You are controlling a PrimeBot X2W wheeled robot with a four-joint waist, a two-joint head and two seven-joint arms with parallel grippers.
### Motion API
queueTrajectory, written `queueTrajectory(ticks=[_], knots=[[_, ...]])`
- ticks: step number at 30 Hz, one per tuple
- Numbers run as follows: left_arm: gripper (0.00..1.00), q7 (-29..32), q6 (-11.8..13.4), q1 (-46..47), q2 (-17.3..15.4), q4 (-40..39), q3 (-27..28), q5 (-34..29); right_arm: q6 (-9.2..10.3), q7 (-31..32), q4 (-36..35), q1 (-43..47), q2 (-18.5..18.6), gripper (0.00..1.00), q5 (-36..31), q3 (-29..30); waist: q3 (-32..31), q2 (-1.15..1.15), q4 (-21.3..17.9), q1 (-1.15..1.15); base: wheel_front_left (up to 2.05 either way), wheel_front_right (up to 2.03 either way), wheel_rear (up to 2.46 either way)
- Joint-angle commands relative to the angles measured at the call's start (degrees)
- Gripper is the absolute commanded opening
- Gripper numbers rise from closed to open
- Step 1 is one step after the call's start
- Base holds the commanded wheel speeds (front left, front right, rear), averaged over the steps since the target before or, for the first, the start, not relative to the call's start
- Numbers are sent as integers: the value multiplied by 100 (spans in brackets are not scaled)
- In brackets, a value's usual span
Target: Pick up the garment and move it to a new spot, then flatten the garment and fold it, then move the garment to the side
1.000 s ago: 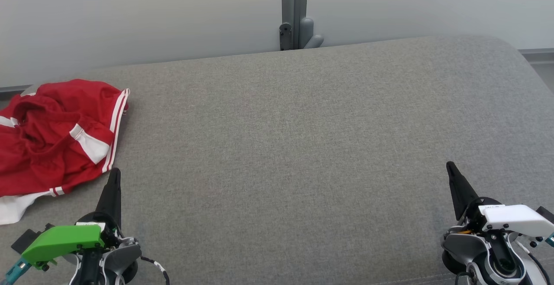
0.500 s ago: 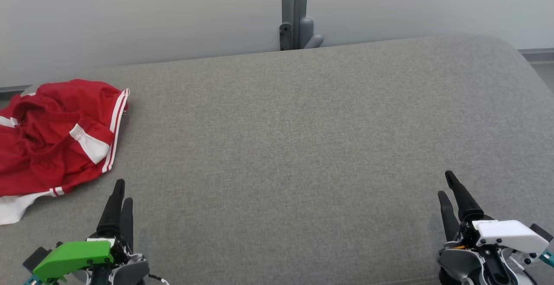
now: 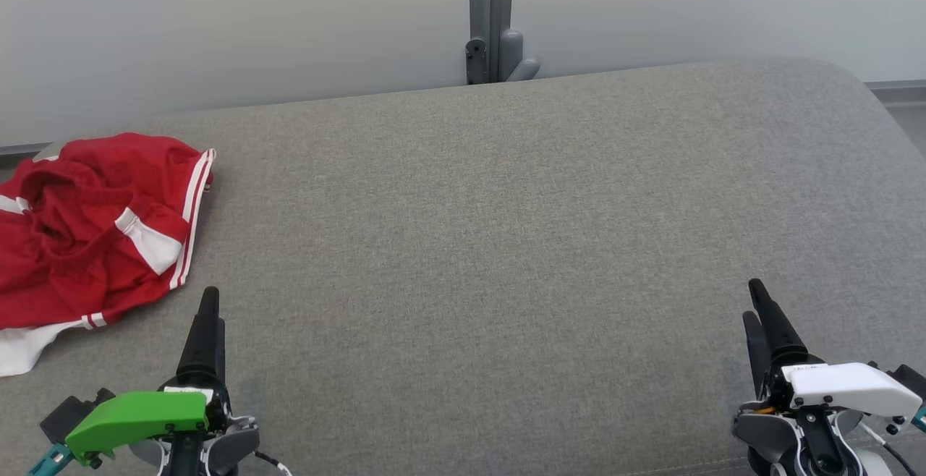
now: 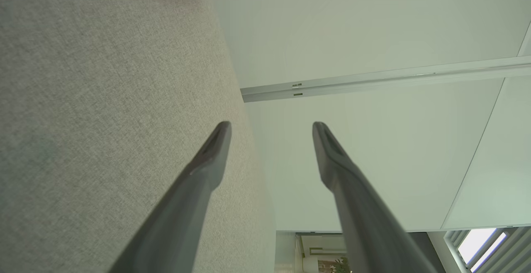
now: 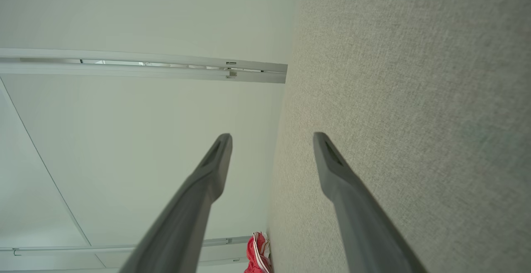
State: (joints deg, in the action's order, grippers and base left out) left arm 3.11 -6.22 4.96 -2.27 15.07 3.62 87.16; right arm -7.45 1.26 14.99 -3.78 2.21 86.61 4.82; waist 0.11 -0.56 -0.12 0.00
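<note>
Red garment (image 3: 87,244): heap in head view, slivers in wrist views.

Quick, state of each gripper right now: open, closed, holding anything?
Left gripper: open, holding nothing.
Right gripper: open, holding nothing.

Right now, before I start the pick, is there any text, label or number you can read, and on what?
No text here can be read.
Left label, a white tag on the left gripper: print too small to read.
Right label, a white tag on the right gripper: faint marks, too small to read.
Garment: white stripes on red, no lettering seen.
</note>
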Motion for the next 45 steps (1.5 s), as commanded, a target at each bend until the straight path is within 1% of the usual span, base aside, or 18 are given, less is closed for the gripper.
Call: queueTrajectory(ticks=[1,4,5,11,23,34,45], knots=[[100,-84,47,45,-37,-187,-53,-254,-2,-81,-166,-39,39,100,-254,-6,1,8,-1,0,0,0,0],[100,-161,113,30,-39,-302,-128,-551,-2,-150,-278,-24,41,100,-606,-21,3,9,-3,0,0,0,0],[100,-212,165,17,-40,-374,-180,-755,-2,-197,-359,-11,43,100,-831,-35,5,10,-3,0,0,0,0],[100,-357,340,-10,-44,-576,-344,-1438,-2,-327,-586,32,46,100,-1507,-90,11,13,-1,0,0,0,0],[100,-623,620,-71,-50,-781,-568,-3067,-3,-566,-922,98,53,100,-2889,-236,24,18,-5,0,0,0,0],[100,-842,760,-134,-55,-832,-679,-4481,-3,-760,-1020,160,59,100,-3965,-435,22,23,-4,0,0,0,0],[100,-1039,842,-208,-63,-791,-811,-5410,-3,-932,-1012,187,63,100,-4901,-587,16,28,-4,0,0,0,0]])
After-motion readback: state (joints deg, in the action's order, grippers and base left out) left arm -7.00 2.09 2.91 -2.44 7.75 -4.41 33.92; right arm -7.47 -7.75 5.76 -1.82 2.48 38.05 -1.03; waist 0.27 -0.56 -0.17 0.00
